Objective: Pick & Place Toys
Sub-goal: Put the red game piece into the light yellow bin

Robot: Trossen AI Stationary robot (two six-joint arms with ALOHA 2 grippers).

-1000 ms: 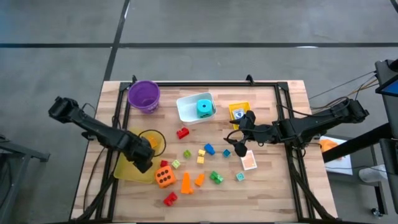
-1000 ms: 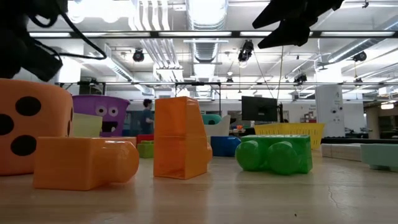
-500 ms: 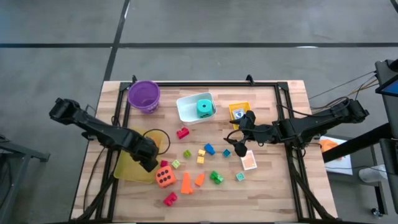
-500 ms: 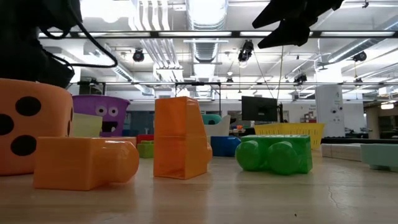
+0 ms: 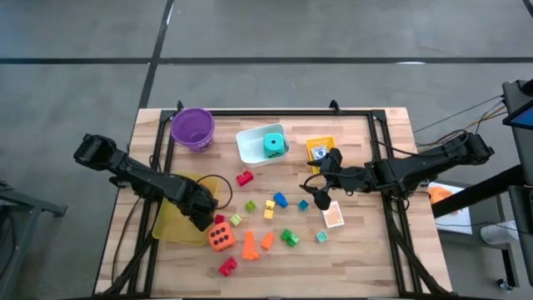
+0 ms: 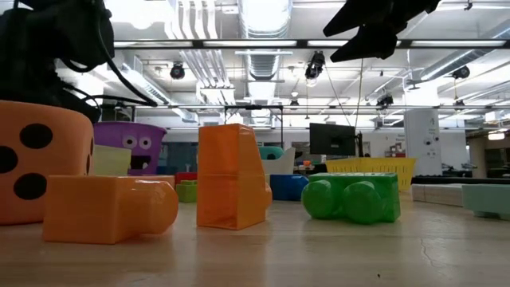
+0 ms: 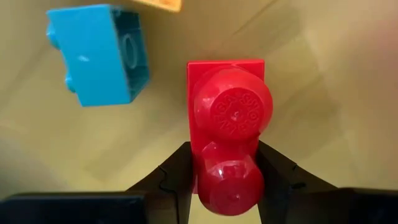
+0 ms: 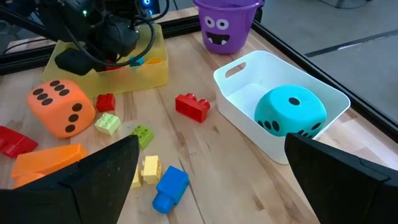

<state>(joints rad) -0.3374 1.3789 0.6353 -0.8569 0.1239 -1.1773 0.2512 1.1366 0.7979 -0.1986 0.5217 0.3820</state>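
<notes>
My left gripper (image 5: 204, 220) is over the right end of the big yellow tray (image 5: 169, 225), shut on a red two-stud block (image 7: 230, 106). A blue block (image 7: 99, 56) lies on the tray floor beside it. My right gripper (image 5: 320, 193) hangs open and empty above the table right of centre, over a card (image 5: 333, 217). Loose blocks (image 5: 276, 200), an orange die (image 5: 220, 237) and orange pieces (image 5: 249, 244) lie on the table. A teal die (image 5: 273, 144) sits in the white tray (image 5: 250, 148). My left gripper pinches the red block between its two fingers, on the two sides of its near stud end (image 7: 227, 180). The fingers come from above, pointing down, and the block's studs face up toward the wrist. Whether the block rests on the tray floor I cannot tell.
A purple bowl (image 5: 193, 127) stands at the far left. A small yellow tray (image 5: 320, 150) holds a card at the far right. A black frame (image 5: 275, 113) runs along the table's edges. A red block (image 5: 244, 177) lies near the white tray.
My left gripper has moved a little toward the table's right edge over the yellow tray, closer to the orange die, still shut.
</notes>
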